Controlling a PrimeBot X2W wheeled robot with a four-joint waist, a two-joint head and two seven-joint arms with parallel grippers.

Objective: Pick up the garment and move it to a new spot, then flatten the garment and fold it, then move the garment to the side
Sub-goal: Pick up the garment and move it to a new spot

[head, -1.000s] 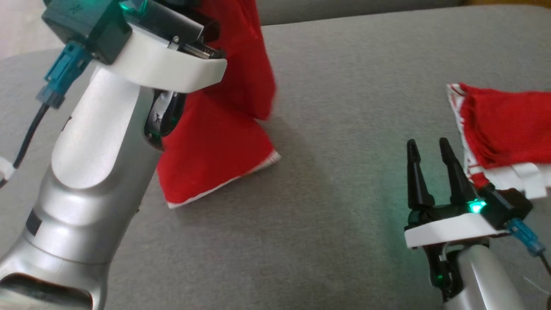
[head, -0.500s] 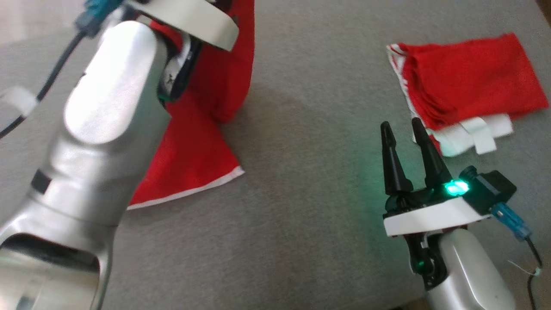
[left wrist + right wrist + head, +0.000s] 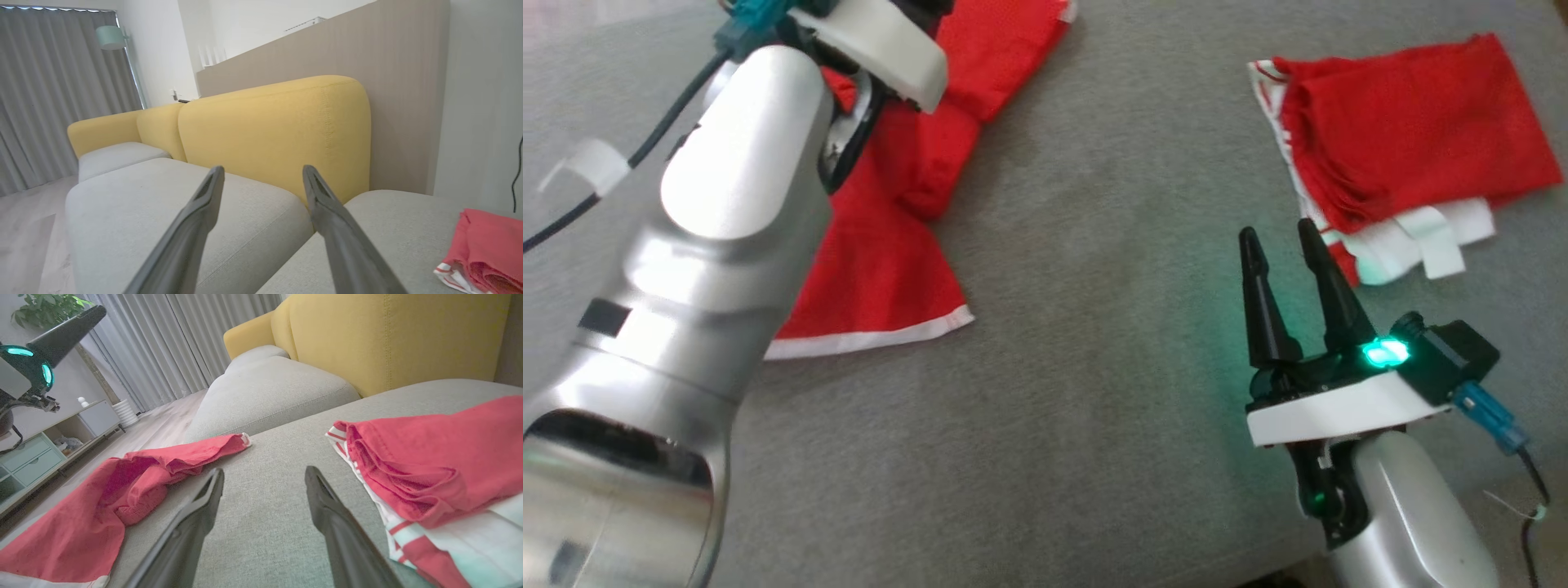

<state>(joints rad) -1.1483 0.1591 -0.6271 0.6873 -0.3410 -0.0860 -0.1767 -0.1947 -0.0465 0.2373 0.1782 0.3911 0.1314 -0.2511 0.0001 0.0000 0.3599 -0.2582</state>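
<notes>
The garment point(image 3: 882, 245) is red cloth with a white hem, lying crumpled on the grey sofa seat point(image 3: 1094, 367) at the left; in the right wrist view the garment point(image 3: 122, 490) sprawls at the lower left. My left arm reaches over it, and its fingertips run off the head view's top edge. In the left wrist view my left gripper point(image 3: 261, 169) is open with nothing between its fingers, pointing at the yellow backrest point(image 3: 278, 126). My right gripper point(image 3: 1278, 233) hovers open above the seat at the lower right, empty, and is seen again point(image 3: 264, 470) between the two cloths.
A folded stack of red and white cloth point(image 3: 1405, 155) lies at the seat's far right, just beyond my right fingertips; it also shows in the right wrist view point(image 3: 429, 457) and the left wrist view point(image 3: 486, 245). A second grey seat point(image 3: 269, 388) adjoins at the far side.
The left gripper held the garment hanging from shut jaws; now the jaws are open and the garment lies loose on the seat. The head camera has shifted; the right gripper stays open.
</notes>
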